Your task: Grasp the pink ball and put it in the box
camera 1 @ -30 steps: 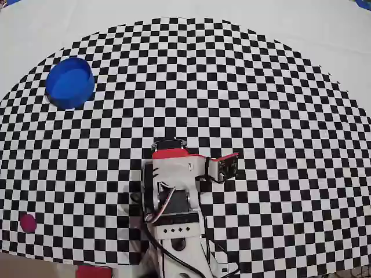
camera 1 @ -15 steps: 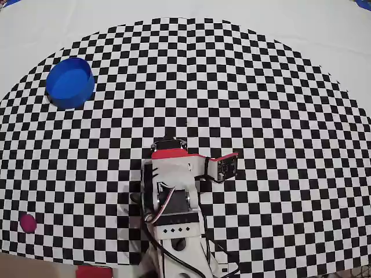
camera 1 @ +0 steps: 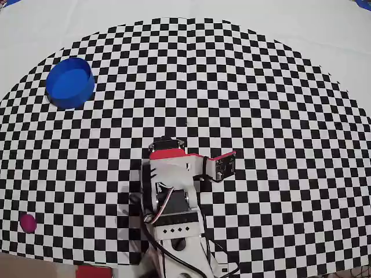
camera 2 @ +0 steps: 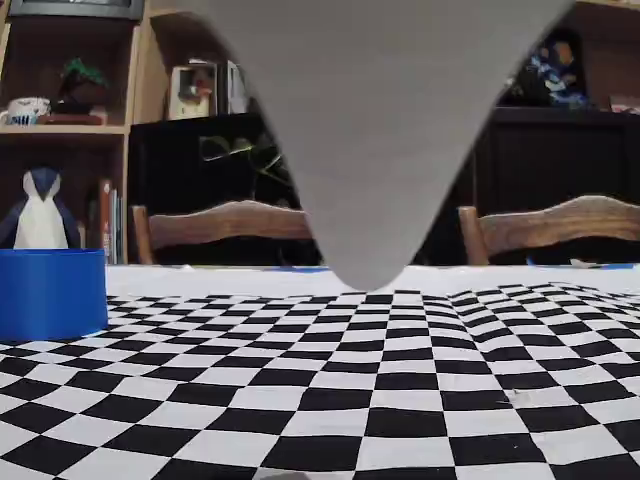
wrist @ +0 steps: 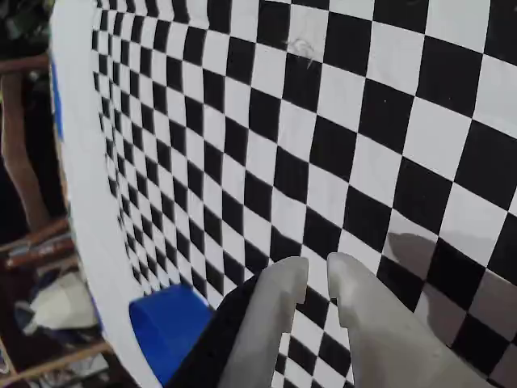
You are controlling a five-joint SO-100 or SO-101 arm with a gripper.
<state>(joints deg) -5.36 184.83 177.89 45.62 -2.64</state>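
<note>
The pink ball (camera 1: 27,222) lies on the checkered cloth at the lower left of the overhead view, far left of my arm (camera 1: 171,191). It does not show in the wrist view or the fixed view. The box is a round blue tub (camera 1: 69,83) at the upper left, open side up; it also shows in the wrist view (wrist: 170,327) and in the fixed view (camera 2: 50,293). My arm is folded at the bottom centre. In the wrist view my gripper (wrist: 317,271) hangs above bare cloth, its grey fingers (wrist: 275,323) nearly touching, with nothing between them.
A large blurred grey shape (camera 2: 370,130) hangs from the top of the fixed view, close to the lens. Wooden chairs (camera 2: 215,225) and shelves stand behind the table's far edge. A red object (camera 1: 93,271) lies at the overhead view's bottom edge.
</note>
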